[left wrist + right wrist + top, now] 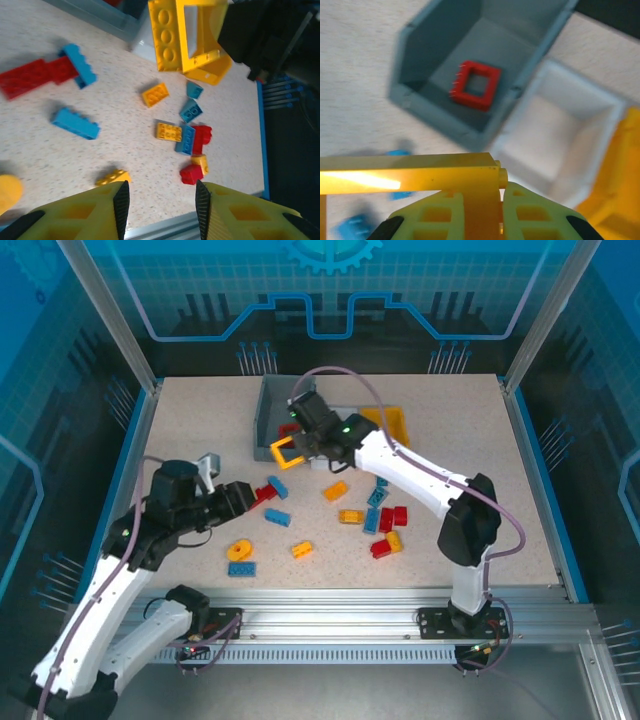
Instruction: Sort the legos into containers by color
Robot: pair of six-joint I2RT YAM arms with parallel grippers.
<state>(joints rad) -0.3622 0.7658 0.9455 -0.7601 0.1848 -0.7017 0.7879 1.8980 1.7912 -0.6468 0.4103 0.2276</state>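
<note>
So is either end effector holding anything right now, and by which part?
The right end effector pinches the yellow frame by one side bar; the left end effector holds nothing.

Bright even overhead light; soft shadows; glare streak on yellow frame; right wrist view blurred.
</note>
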